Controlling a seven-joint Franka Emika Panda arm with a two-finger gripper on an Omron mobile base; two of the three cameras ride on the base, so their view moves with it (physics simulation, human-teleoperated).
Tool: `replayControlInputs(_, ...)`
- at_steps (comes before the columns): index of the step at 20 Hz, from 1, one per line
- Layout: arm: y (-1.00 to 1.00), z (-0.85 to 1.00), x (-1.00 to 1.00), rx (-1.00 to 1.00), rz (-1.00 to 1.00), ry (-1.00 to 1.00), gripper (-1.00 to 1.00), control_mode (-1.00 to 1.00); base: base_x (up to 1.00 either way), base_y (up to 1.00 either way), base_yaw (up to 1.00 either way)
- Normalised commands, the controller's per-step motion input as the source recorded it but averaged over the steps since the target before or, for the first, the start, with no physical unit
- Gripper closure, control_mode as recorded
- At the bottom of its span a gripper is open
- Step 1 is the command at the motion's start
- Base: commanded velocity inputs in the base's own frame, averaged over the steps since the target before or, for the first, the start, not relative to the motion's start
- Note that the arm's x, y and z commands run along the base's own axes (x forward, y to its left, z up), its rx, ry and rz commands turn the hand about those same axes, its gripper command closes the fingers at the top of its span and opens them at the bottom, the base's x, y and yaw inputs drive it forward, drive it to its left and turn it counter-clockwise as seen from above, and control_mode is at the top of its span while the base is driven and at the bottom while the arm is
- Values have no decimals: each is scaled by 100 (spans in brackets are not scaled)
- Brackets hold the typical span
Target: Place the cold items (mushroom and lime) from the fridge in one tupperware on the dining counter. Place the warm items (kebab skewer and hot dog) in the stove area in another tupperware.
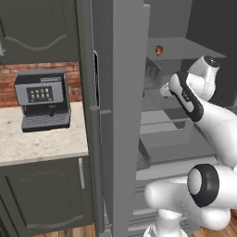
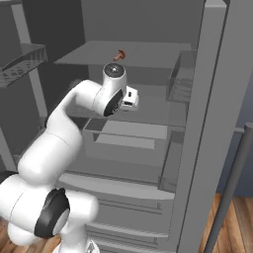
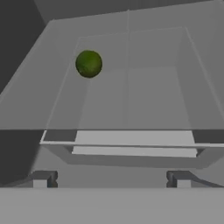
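Claw point(image 3: 111, 179) is spread wide with nothing in it, pointed into the fridge. The lime point(image 3: 89, 63) sits well ahead on the shelf point(image 3: 144, 96), toward the back left. I'd guess it's light, firm and prone to rolling, so pinch across its widest middle.

Gripper point(image 3: 111, 179): just the two fingertips rise at the hand view's bottom edge, the rest cut off; in both base views the arm's own wrist hides the fingers. Mushroom point(image 2: 119, 55) on the upper fridge shelf: small, but its cap and stem can be made out. Coffee machine point(image 1: 42, 99): screen markings too blurred to read. Fridge door point(image 1: 118, 115): top and bottom cut off by the frame.
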Motion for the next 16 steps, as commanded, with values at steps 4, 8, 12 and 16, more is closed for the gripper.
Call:
replayControlInputs(4, 1, -4, 68, 17, 18, -1, -100, -100, 0, 0, 0)
replayControlInputs(8, 8, -4, 67, 16, 21, 0, -100, -100, 0, 0, 0)
replayControlInputs(12, 24, -8, 74, 11, 19, 0, -100, -100, 0, 0, 0)
replayControlInputs(16, 21, -27, 64, 15, 18, 0, -100, -100, 0, 0, 0)
